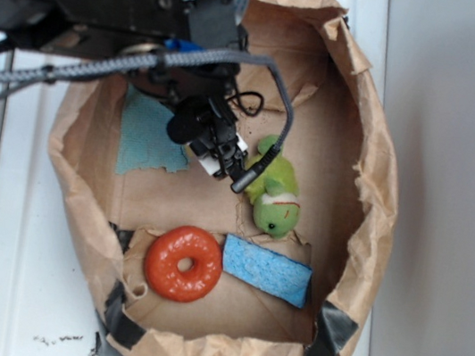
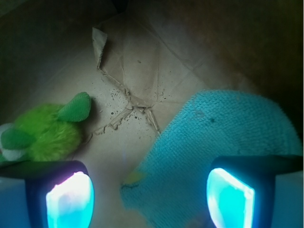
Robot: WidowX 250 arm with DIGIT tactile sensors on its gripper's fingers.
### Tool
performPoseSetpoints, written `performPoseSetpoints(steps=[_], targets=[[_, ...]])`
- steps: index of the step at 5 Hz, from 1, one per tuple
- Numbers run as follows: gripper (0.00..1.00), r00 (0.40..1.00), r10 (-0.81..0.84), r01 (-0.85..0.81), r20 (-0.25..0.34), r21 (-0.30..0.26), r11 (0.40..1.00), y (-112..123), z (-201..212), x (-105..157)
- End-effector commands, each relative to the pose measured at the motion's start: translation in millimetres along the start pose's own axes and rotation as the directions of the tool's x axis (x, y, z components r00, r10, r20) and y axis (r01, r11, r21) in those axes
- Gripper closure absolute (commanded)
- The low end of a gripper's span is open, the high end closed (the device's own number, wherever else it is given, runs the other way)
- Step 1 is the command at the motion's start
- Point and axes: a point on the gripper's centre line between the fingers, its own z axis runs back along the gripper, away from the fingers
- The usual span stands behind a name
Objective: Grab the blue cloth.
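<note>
The blue cloth (image 1: 147,135) is a pale teal terry rag lying flat on the bag floor at the left. In the wrist view the blue cloth (image 2: 223,152) fills the lower right, one corner reaching in between the fingers. My gripper (image 1: 216,155) hangs over the cloth's right edge, between it and the green toy. The gripper (image 2: 149,197) is open, with wide space between its two pads and only the cloth's corner and bare paper below. Part of the cloth is hidden by the arm in the exterior view.
Everything sits inside a brown paper bag (image 1: 375,164) with raised crumpled walls. A green plush toy (image 1: 273,191) lies right of the gripper, the same green toy (image 2: 45,130) in the wrist view. An orange ring (image 1: 182,262) and a bright blue sponge (image 1: 266,270) lie nearer the front.
</note>
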Motion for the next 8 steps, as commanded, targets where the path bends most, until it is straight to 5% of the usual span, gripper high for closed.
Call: performPoseSetpoints(steps=[1, 5, 6, 7, 8], targets=[[0.0, 0.999, 0.043, -0.043, 0.033, 0.0, 0.999, 1, 1, 14], [0.0, 0.993, -0.116, 0.111, 0.037, 0.121, 0.986, 7, -39, -9], [0.17, 0.993, -0.117, 0.113, 0.028, 0.126, 0.986, 8, -37, -9], [1.0, 0.995, -0.096, 0.091, 0.036, 0.125, 0.988, 7, -37, -9], [1.0, 0.992, -0.116, 0.108, 0.051, 0.128, 0.986, 6, -38, -8]])
